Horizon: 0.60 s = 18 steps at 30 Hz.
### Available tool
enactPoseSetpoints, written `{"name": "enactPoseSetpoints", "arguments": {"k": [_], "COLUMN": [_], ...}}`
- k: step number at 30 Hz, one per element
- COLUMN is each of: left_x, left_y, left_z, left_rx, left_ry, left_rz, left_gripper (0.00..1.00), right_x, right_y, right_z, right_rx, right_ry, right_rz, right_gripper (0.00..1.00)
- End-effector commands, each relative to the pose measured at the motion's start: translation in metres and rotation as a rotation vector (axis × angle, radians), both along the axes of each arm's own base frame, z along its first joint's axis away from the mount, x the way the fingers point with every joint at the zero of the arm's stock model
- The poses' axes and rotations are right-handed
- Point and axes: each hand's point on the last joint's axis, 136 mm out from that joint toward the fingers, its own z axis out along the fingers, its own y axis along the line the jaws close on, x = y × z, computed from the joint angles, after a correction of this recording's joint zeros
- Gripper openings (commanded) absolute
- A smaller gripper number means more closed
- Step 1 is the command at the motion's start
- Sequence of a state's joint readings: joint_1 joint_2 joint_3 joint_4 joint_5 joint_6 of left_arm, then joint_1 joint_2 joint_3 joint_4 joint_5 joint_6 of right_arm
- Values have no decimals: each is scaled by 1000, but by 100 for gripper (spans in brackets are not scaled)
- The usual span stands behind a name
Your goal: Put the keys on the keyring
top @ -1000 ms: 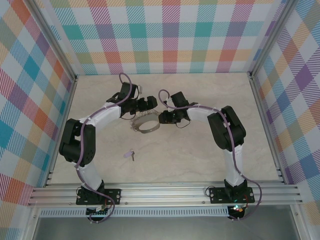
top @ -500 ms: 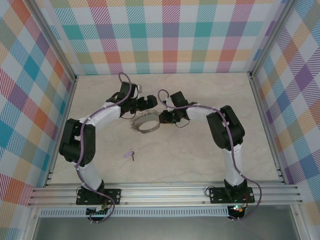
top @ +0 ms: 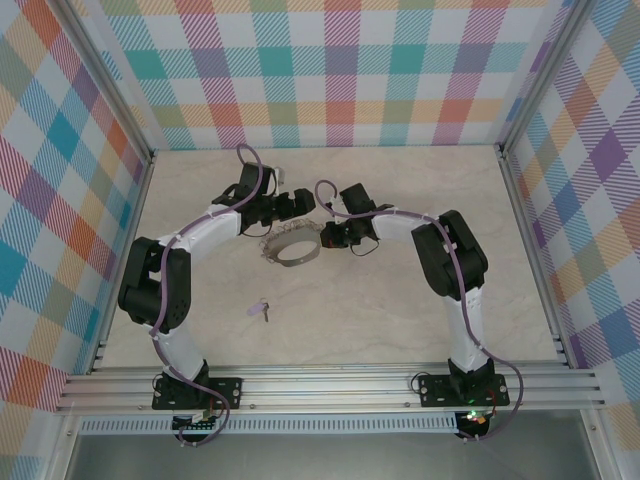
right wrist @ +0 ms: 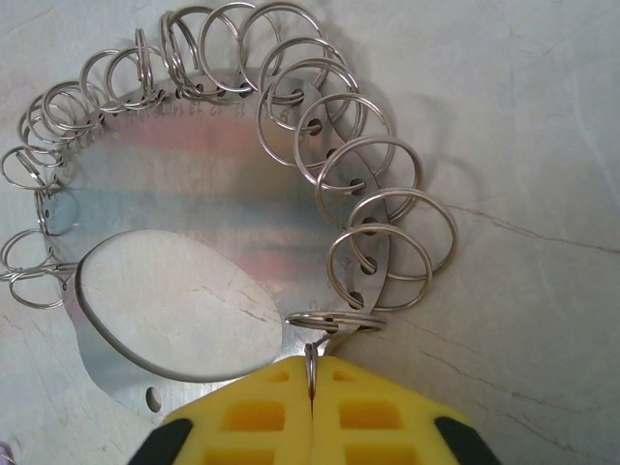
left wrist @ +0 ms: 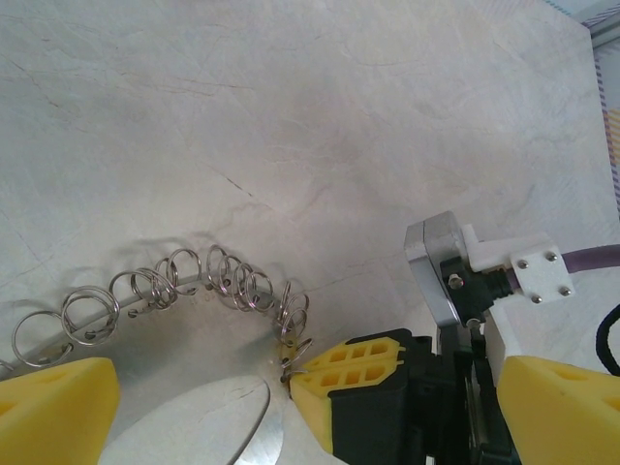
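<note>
The keyring [top: 292, 247] is a silvery loop: a flat metal band edged with several small split rings [right wrist: 373, 184], lying mid-table. My right gripper [right wrist: 312, 412] is shut on one split ring [right wrist: 312, 366] at the band's edge, and it also shows at the loop's right side [top: 325, 237]. My left gripper [top: 298, 207] hovers just behind the loop, open, its yellow fingertips [left wrist: 53, 412] spread wide with nothing between them but the right gripper's tips [left wrist: 344, 383]. The keys [top: 264, 309], one tiny lilac-headed key, lie on the table nearer the arm bases, apart from both grippers.
The pale marble-look tabletop [top: 400, 300] is boxed in by chequered walls [top: 330, 80] and an aluminium rail [top: 330, 385] along the near edge. Both arms arch over the table's middle.
The right gripper's jaws have come together onto a split ring of the keyring. The loop has stayed in place. The left gripper has stayed open in place.
</note>
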State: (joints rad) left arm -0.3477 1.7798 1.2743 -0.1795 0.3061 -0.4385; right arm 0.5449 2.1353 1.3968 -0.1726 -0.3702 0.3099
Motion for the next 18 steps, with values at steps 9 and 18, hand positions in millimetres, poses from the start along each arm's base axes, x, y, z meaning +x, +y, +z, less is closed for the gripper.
{"name": "enactPoseSetpoints", "arguments": {"k": [9,18], "left_x": [7,2], "left_y": [2,0], "left_z": [14,43], "left_rx": [-31,-43], "left_ry": [-25,-70], "left_rz": [1,-37], "left_gripper": [100,100], "right_x": [-6,-14], "right_y": [3,-1], "right_z": [33,101], "right_rx": [21,204], "right_ry": [-102,-255], "right_rz": [92,186], "right_gripper": [0,0]}}
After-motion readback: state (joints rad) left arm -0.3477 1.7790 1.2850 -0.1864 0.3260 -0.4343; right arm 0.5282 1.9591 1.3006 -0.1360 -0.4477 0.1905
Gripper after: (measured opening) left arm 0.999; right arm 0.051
